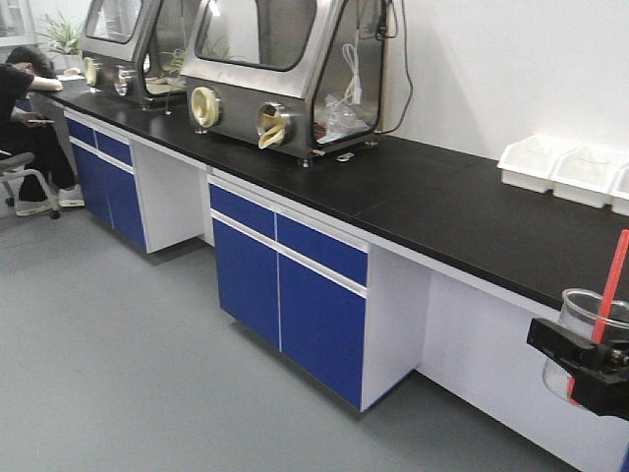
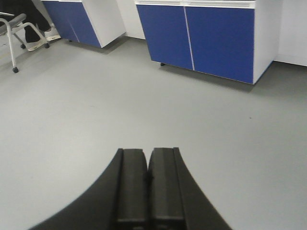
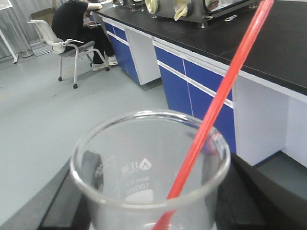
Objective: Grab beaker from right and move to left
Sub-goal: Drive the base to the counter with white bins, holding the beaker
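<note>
We see the beaker (image 1: 582, 313), with one red rod (image 1: 611, 280) leaning in it, clamped in the right gripper (image 1: 585, 362) in the air just off the black counter (image 1: 442, 197). That counter carries three white bins (image 1: 536, 162) and two glove boxes (image 1: 285, 69). Only its own wrist view shows the left gripper (image 2: 147, 187), jaws pressed together on nothing above grey floor (image 2: 144, 105), and only the right wrist view shows the glass's printed markings.

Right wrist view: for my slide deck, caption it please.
Right pincer holds clear beaker with red rod near black-topped lab bench.
</note>
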